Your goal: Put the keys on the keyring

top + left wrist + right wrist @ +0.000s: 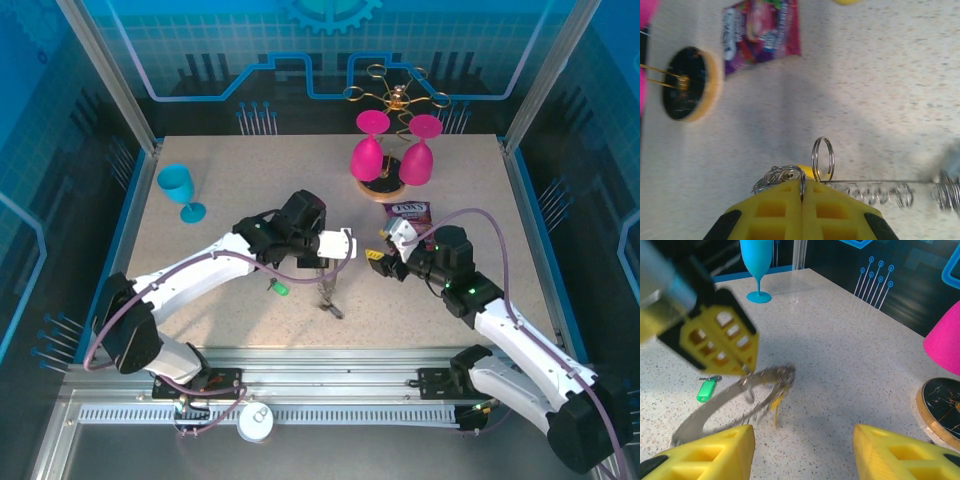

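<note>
My left gripper point(802, 186) is shut on the keyring point(880, 181), pinching its thin metal rim between the yellow fingers. A small split ring point(823, 159) stands up just past the fingertips, and a yellow key point(807, 171) peeks out behind them. In the right wrist view the keyring point(735, 395) hangs blurred below the left fingers point(720, 340), with the yellow key point(776, 407) dangling from it. A green key point(706, 389) lies loose on the table, left of the ring point(327, 290). My right gripper point(802, 450) stands open to the ring's right, with nothing between its fingers.
A snack packet point(408, 212) lies behind the right gripper point(385, 262). Two pink glasses point(370, 150) hang on a gold wire stand point(397, 100) at the back, its round base point(687, 84) on the table. A blue goblet point(182, 190) stands at the far left.
</note>
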